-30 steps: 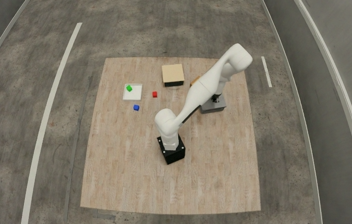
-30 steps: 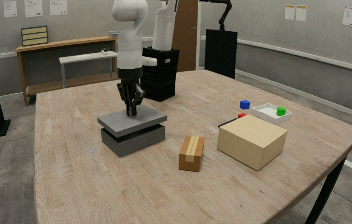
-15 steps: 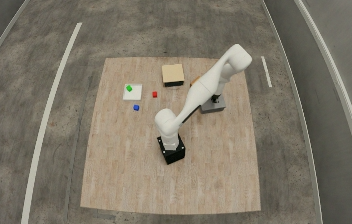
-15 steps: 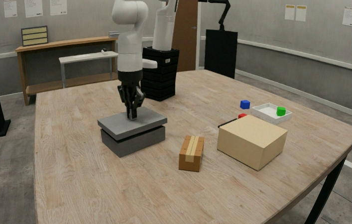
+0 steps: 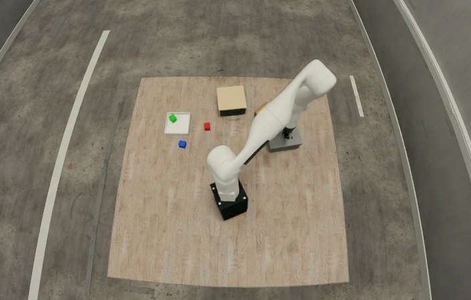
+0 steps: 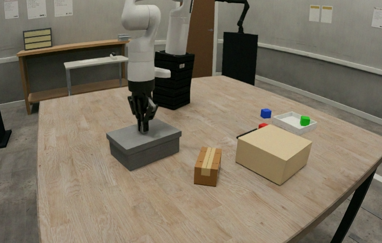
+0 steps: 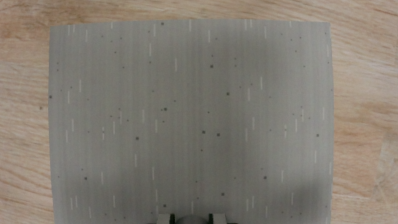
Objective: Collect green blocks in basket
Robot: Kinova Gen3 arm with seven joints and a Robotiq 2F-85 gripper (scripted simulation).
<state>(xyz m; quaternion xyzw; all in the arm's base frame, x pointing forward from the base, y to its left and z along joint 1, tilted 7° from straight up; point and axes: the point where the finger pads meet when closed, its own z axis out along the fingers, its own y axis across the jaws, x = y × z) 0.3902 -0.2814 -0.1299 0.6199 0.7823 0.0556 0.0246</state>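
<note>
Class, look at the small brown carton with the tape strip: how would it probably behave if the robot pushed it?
The carton would probably slide rather than roll, since its sides are flat. It looks like cardboard closed with tape, so it may be fairly light and could dent if squeezed hard. Lying low and long, it seems unlikely to tip.

The pale wooden worktop carries a lidded grey metal box. Near it lies a taped cardboard box, then the light wooden cabinet. A red block sits between the cabinet and the white basket; a blue block rests just beside the basket, probably not touching. The arm's black pedestal also stands there.
</note>
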